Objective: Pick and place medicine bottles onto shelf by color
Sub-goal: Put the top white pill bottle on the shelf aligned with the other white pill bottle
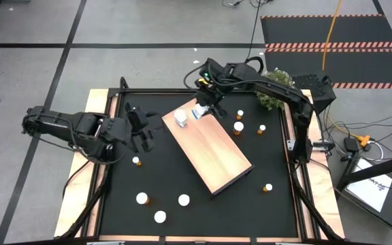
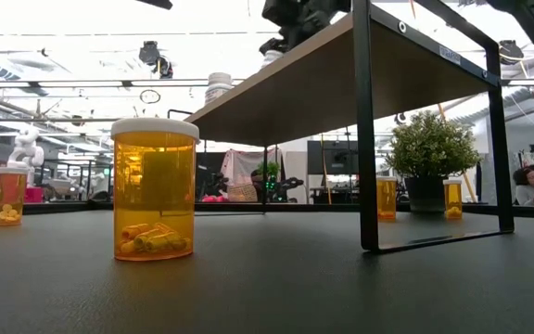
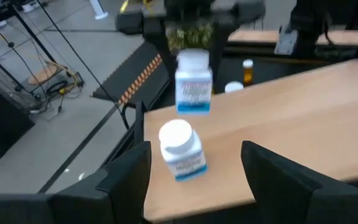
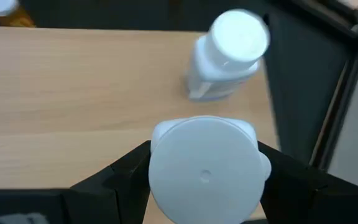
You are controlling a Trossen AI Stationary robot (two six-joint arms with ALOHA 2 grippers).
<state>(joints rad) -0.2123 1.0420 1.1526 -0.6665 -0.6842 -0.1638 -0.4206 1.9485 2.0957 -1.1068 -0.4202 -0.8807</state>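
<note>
The shelf [image 1: 213, 153], a light-wood board on a black frame, lies slantwise mid-table. One white medicine bottle [image 1: 181, 118] stands on its base at the shelf's far left corner. Just beyond it, my right gripper [image 1: 203, 105] is shut on a second white bottle [image 3: 193, 84] over the shelf's far edge. My left gripper [image 1: 140, 131] hovers left of the shelf, open with nothing between its fingers, pointing at the standing bottle [image 3: 180, 149]. Several orange bottles with white caps stand on the black table. My right gripper pinches the white bottle at its cap [image 4: 204, 165], with one finger [image 4: 120, 174] on each side. The fingers come from above, slanting down from the far side. The bottle hangs upright below them, its base just over the shelf's far edge [image 3: 194, 112].
Orange bottles stand right of the shelf [image 1: 239, 127], [image 1: 261, 128], [image 1: 268, 187], and near the front left [image 1: 142, 199], [image 1: 184, 200], [image 1: 160, 217], [image 1: 136, 161]. A potted plant [image 1: 274, 92] sits at the far right. The shelf's middle and near end are bare wood.
</note>
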